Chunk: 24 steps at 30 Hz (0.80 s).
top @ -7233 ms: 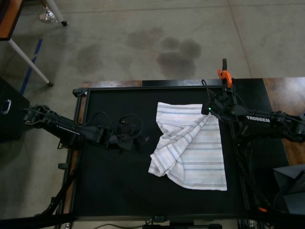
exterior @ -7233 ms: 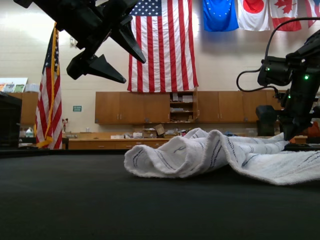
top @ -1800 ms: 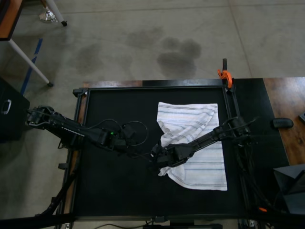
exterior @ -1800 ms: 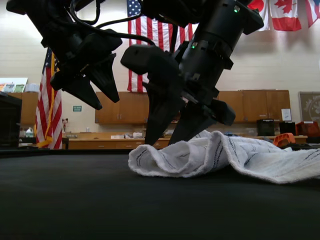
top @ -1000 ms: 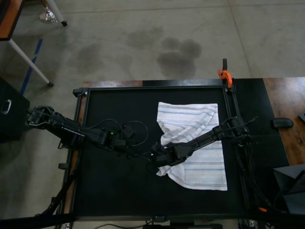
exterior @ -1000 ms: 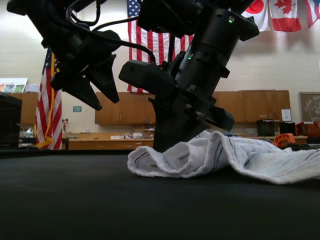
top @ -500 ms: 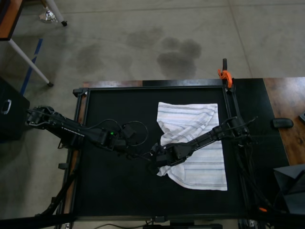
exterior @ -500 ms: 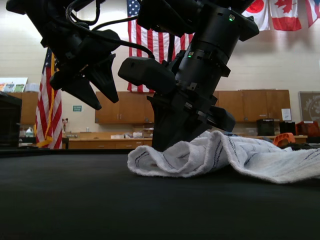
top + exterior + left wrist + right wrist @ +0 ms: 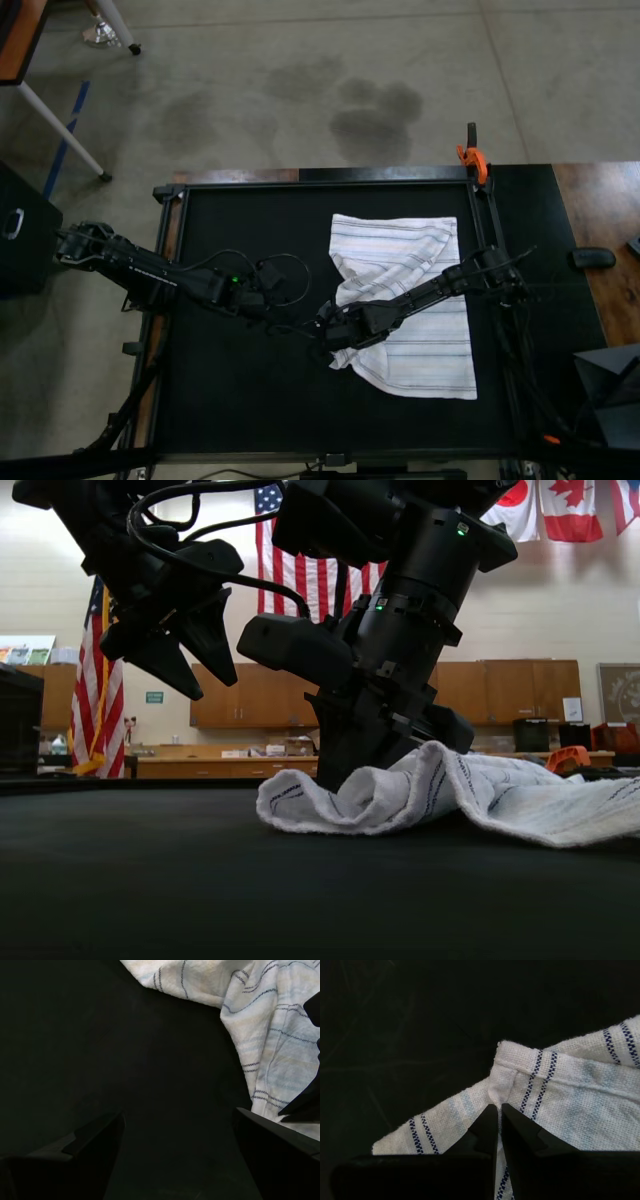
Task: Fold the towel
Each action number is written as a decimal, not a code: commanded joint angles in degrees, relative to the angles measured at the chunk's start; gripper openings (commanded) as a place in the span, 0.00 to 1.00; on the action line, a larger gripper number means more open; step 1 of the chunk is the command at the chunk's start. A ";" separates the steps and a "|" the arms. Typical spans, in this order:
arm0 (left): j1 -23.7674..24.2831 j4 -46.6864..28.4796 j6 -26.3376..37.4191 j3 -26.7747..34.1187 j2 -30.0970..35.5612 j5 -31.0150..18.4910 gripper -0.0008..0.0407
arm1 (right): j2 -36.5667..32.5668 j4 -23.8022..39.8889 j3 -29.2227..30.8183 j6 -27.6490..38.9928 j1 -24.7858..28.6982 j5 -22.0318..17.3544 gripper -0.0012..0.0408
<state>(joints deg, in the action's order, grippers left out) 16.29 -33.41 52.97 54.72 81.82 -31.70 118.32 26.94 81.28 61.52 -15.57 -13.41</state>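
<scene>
Right wrist view: towel (image 9: 560,1105) corner (pinched) in right gripper (image 9: 498,1115)

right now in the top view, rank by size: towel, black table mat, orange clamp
1. black table mat
2. towel, clearly smaller than the mat
3. orange clamp, by far the smallest

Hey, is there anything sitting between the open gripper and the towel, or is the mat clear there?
Nothing visible stands between them. The left gripper hangs open over bare black mat, with the towel just beyond it. The only other thing near is the right gripper, shut on the towel's corner.
</scene>
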 commanded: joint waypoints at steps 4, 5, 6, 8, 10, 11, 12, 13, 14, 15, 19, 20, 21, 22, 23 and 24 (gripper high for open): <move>-0.02 -0.04 -0.02 0.00 0.02 -0.02 0.74 | -0.66 1.03 0.09 1.51 -0.22 -0.09 0.02; -0.02 -0.04 0.00 0.00 0.02 -0.02 0.74 | -0.98 1.70 0.09 2.08 -0.48 -0.35 0.03; -0.02 -0.04 -0.02 0.00 0.02 -0.02 0.74 | -1.11 2.21 0.09 2.99 -0.70 -0.79 0.04; -0.02 -0.02 -0.02 0.00 0.02 -0.02 0.74 | -1.90 3.63 0.09 4.68 -1.31 -1.88 0.03; -0.02 -0.02 -0.02 0.00 0.02 -0.02 0.74 | -2.91 5.29 0.09 6.47 -2.10 -3.02 0.03; -0.02 -0.02 0.00 0.00 0.02 -0.02 0.74 | -3.50 6.21 0.09 7.69 -2.58 -3.87 0.04; -0.02 -0.02 0.00 0.00 0.02 -0.02 0.74 | -4.09 7.08 0.09 8.96 -3.10 -4.74 0.04; -0.02 0.00 0.00 0.00 0.02 -0.02 0.74 | -4.79 7.91 0.09 10.03 -3.61 -5.57 0.03; -0.02 0.00 0.00 0.00 0.02 -0.02 0.74 | -5.55 8.70 0.07 11.06 -4.15 -6.54 0.02; -0.02 0.00 0.00 0.00 0.02 -0.02 0.74 | -6.01 9.22 0.07 12.17 -4.74 -7.34 0.03; 0.07 0.00 0.00 0.00 0.02 0.00 0.74 | -8.55 12.33 0.07 17.49 -7.26 -9.70 0.02; 0.09 0.09 0.00 0.00 0.02 0.00 0.74 | -9.25 13.44 0.07 19.06 -8.02 -10.29 0.02; 0.09 0.09 0.02 0.00 0.02 0.00 0.74 | -9.66 14.71 0.07 21.00 -8.74 -10.91 0.03; 0.09 0.09 0.02 0.00 0.02 0.02 0.74 | -10.14 16.02 0.07 22.97 -9.57 -11.39 0.03; 0.09 0.11 0.02 0.00 0.02 0.02 0.74 | -10.58 17.49 0.07 24.94 -10.40 -11.98 0.03; 0.09 0.11 0.02 0.00 0.02 0.04 0.74 | -10.93 18.78 0.07 26.91 -11.32 -12.37 0.02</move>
<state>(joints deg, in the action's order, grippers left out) 16.40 -33.34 52.97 54.72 81.82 -31.68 107.81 44.18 81.36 86.11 -25.89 -25.17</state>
